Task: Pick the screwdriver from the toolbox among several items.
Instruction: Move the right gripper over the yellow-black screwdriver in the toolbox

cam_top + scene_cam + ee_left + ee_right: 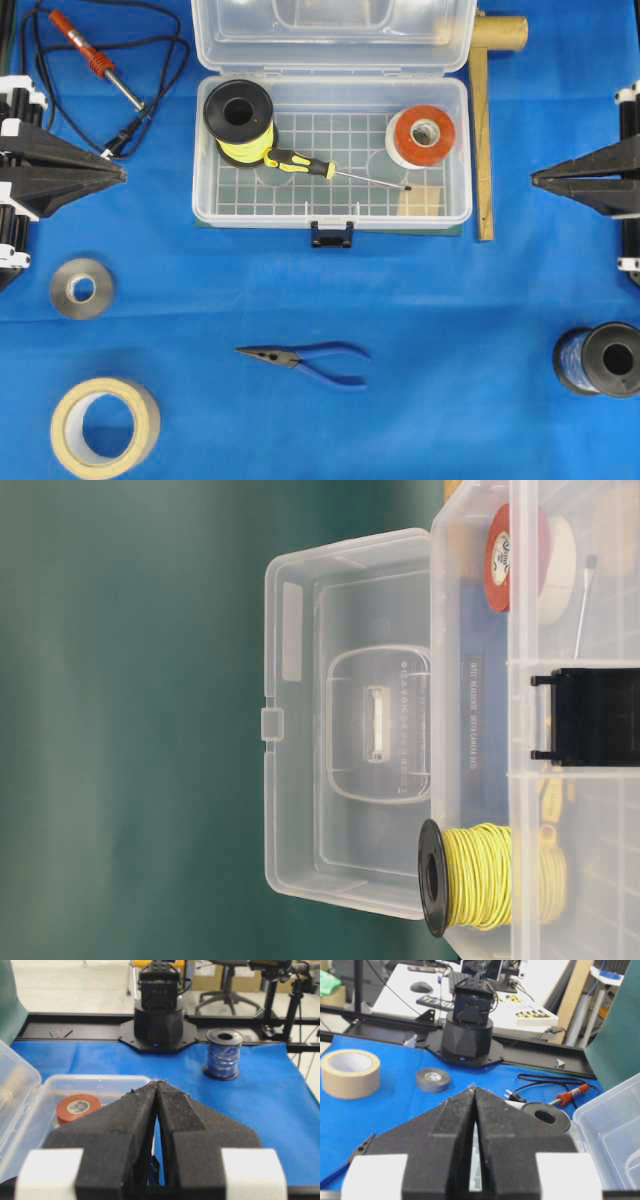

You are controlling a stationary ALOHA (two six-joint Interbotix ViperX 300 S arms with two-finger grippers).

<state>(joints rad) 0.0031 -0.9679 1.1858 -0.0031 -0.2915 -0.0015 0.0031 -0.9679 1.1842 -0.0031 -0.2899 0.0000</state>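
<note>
The screwdriver (310,166), with a yellow-and-black handle and a thin silver shaft, lies on the gridded floor of the open clear toolbox (330,215), its tip pointing right. Its shaft tip shows in the table-level view (585,600). The toolbox also shows in the left wrist view (30,1110) and the right wrist view (615,1130). My left gripper (122,173) is shut and empty, left of the box; its tips show in the left wrist view (159,1083). My right gripper (535,180) is shut and empty, right of the box; its tips show in the right wrist view (474,1089).
In the box are a yellow wire spool (240,122) and red tape (424,135). On the blue cloth lie blue pliers (310,360), a soldering iron (95,62), grey tape (82,288), masking tape (104,425), a blue spool (600,358) and a wooden mallet (484,130).
</note>
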